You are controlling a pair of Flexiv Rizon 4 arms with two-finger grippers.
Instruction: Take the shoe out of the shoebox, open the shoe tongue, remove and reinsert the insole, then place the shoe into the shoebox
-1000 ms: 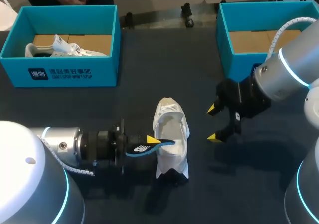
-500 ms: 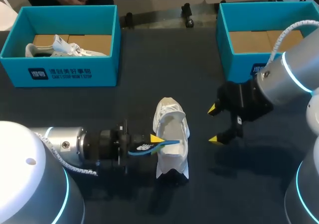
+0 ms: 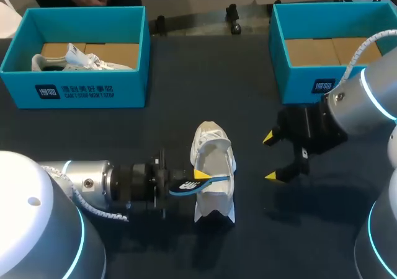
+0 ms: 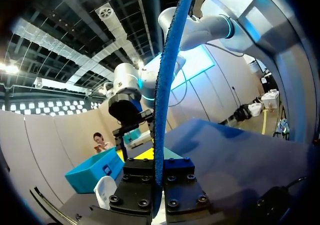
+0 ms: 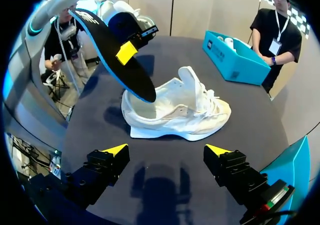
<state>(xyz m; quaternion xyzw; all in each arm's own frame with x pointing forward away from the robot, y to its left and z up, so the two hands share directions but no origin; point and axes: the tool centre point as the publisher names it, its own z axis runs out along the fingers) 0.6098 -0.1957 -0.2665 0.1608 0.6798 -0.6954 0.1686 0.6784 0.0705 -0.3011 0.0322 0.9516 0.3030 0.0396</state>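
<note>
Left gripper advanced, clamped on insole entering white shoe, right gripper drifted rightward, fingers apart

The shoe lies in the middle of the table. Just left of it, the left gripper holds the insole, whose tip reaches the shoe's opening, and the right gripper hangs apart on its right. The left shoebox, with a second shoe in it, stands at the far left, and the right shoebox at the far right.

A robotics lab: two robot arms over a dark table bearing teal shoeboxes.
</note>
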